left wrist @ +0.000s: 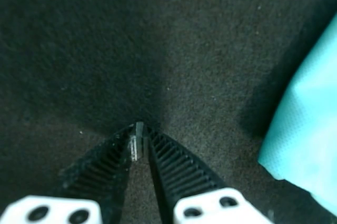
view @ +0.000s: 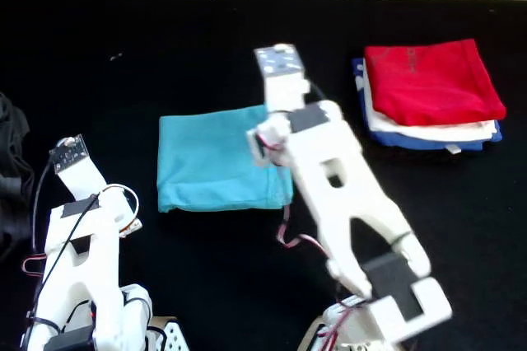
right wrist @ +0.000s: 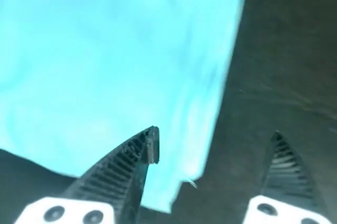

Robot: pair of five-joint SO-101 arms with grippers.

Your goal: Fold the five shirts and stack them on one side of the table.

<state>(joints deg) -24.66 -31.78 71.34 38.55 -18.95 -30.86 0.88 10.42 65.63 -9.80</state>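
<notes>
Teal shirt [view: 210,161] is lying folded near the middle of the black bench [view: 148,46]. The right hand [right wrist: 215,135] is hovering over the edge nearest the stack [view: 428,108], released. One finger is sitting above the cloth and the other above bare bench.

The stack is waiting well apart at the far right of the bench, with a red shirt [view: 428,79] lying on a white shirt [view: 432,131] and a blue shirt [view: 412,142]. The left hand [left wrist: 138,135] is resting clenched and empty over bare bench, just beside the teal shirt's opposite corner. A dark heap [view: 11,166] at the bench's left edge may be another shirt, though it is too dark to tell.

The step in hand is looking like the lift of the teal shirt toward the stack. Doing it well is depending on the bite. The finger over bare bench should be sliding under every layer of the fold, deep past the edge, before the hand is closing. Taking only the top layer is risking the fold falling open in the air. Keeping the cloth low and level while carrying it, and setting it square on the red shirt before releasing, is looking like the safest way. The left hand could be supporting the far edge if the cloth is sagging.
</notes>
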